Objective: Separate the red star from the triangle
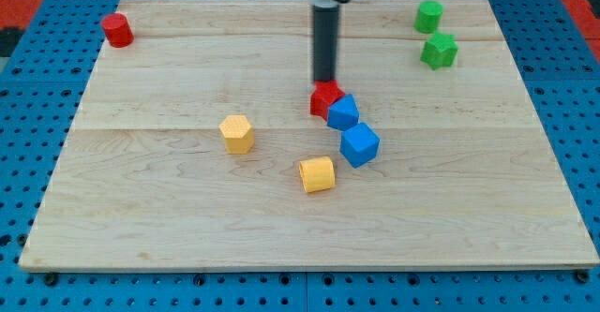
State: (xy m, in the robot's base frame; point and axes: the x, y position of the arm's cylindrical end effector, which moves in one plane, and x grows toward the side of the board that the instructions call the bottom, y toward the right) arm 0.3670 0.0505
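The red star (323, 98) lies near the board's middle, touching a blue block (343, 112) on its right, which looks like the triangle. My tip (324, 81) stands at the star's top edge, touching or nearly touching it. A second blue block, cube-like (359, 145), lies just below the first blue one.
A yellow hexagonal block (237, 133) lies left of centre and a yellow cylinder-like block (317, 174) below the blue ones. A red cylinder (117, 30) sits at the top left. Two green blocks (429, 16) (439, 51) sit at the top right. The wooden board (141, 218) ends at blue pegboard.
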